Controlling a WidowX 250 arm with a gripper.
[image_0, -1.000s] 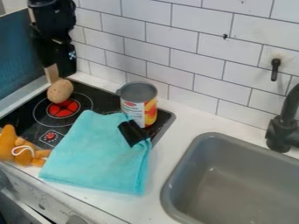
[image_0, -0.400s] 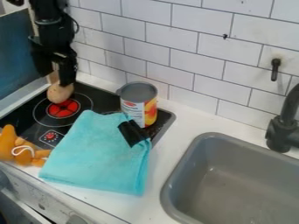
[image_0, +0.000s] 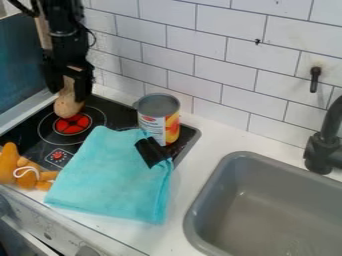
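Over the back left of the stove, my gripper (image_0: 67, 94) hangs pointing down, its two fingers apart. Just below and between them is a light brown, rounded, egg-like thing (image_0: 68, 107) at the back edge of the red-centred burner. Its upper part lies close to the fingertips, and I cannot tell whether they touch it. To the right, an open can (image_0: 159, 120) with a white, red and yellow label stands upright. A folded turquoise cloth (image_0: 110, 175) lies over the stove's front right part and the counter, with a black object (image_0: 152, 152) on its upper right corner.
An orange plush toy (image_0: 20, 167) with a white loop lies at the stove's left front. A grey sink (image_0: 274, 210) with a black faucet (image_0: 323, 150) is on the right. White tiled wall (image_0: 220, 65) runs behind, and a blue panel (image_0: 21, 62) stands at the left.
The gripper has come down and slightly to the right, its fingers now lower around the top of the egg-like thing. The can, cloth and plush toy have stayed put.
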